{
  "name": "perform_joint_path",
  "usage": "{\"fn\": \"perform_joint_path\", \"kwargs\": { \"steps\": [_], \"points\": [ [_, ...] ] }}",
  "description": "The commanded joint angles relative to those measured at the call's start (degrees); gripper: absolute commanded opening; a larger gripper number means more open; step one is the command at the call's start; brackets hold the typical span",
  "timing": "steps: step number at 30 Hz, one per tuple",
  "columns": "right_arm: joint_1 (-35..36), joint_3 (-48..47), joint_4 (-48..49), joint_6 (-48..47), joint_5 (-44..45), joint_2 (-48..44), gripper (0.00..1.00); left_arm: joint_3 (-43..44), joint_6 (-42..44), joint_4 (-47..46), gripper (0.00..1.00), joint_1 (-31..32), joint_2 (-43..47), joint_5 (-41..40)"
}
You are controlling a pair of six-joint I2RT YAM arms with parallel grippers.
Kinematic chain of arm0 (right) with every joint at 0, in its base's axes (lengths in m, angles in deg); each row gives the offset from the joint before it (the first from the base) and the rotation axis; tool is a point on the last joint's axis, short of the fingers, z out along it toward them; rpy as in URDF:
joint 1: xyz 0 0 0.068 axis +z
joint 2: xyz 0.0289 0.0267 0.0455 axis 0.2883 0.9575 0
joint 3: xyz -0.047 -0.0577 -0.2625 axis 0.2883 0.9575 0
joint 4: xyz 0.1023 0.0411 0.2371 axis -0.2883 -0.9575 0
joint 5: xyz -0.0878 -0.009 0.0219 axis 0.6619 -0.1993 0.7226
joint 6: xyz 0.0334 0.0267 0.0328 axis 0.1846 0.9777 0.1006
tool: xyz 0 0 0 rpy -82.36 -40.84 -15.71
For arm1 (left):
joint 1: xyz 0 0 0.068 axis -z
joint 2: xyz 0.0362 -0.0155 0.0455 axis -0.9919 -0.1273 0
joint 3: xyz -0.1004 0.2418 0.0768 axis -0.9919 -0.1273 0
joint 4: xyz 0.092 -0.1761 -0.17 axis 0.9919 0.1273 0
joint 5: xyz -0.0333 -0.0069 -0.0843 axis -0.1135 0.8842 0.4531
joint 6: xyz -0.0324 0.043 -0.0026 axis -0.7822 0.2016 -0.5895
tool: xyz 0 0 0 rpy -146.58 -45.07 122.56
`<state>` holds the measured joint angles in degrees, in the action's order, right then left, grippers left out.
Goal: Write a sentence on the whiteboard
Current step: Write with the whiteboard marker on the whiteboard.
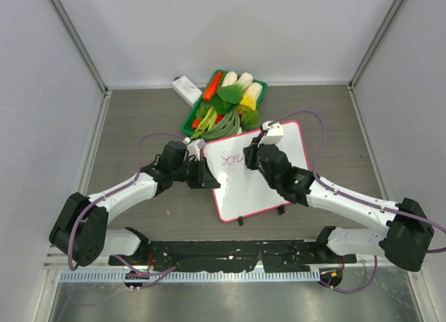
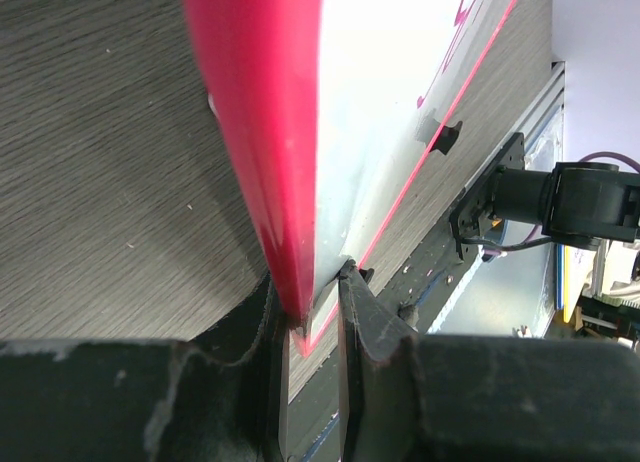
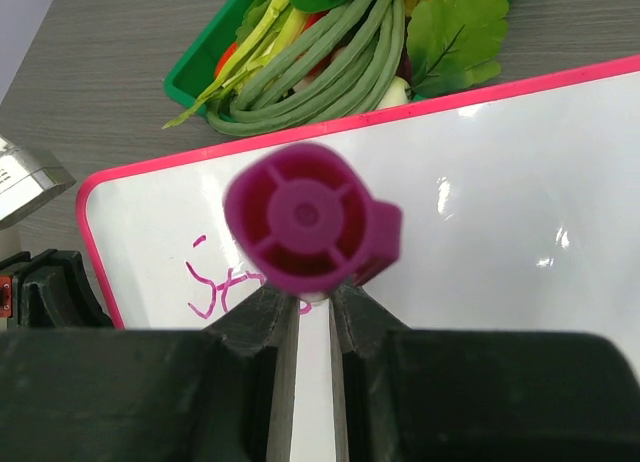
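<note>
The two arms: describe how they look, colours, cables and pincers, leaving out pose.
The left arm and right arm match: white link shells joined by bulky black joints, with black shoulder housings. A thin purple cable loops loosely beside each arm. The left pincer and right pincer each have two matte black fingers, scuffed with pale marks.

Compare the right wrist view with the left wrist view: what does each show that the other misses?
Right wrist only: the right tool shut on the magenta marker, the letters seen face-on, and the green vegetable basket. Left wrist only: the left tool clamped on the whiteboard at its pink rim, plus a black clip at the board's edge. Both: the whiteboard's white face and the wood-grain table.
</note>
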<state>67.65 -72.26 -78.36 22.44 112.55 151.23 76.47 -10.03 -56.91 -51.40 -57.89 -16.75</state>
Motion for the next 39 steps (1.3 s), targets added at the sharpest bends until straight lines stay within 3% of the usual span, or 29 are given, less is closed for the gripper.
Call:
{"fn": "perform_joint_path", "kwargs": {
  "steps": [1, 13, 25, 39],
  "points": [
    [-0.3, -2.7, 0.7, -0.9, 3.3, 1.0, 0.01, -0.7, 5.1, 5.8, 0.00, 1.3, -0.3, -8.0],
    [-0.3, -4.2, 2.3, -1.0, -0.3, 1.6, 0.01, -0.6, 5.1, 5.9, 0.00, 1.4, -0.2, -8.2],
    [-0.3, -2.0, 4.0, -1.6, 1.4, -3.9, 0.02, -0.3, 5.4, 6.0, 0.00, 1.5, -0.8, -8.2],
    [-0.7, -2.4, 2.6, -1.5, 3.0, 0.5, 0.01, -0.3, 5.4, 6.1, 0.00, 1.6, -0.6, -8.4]
  ]
}}
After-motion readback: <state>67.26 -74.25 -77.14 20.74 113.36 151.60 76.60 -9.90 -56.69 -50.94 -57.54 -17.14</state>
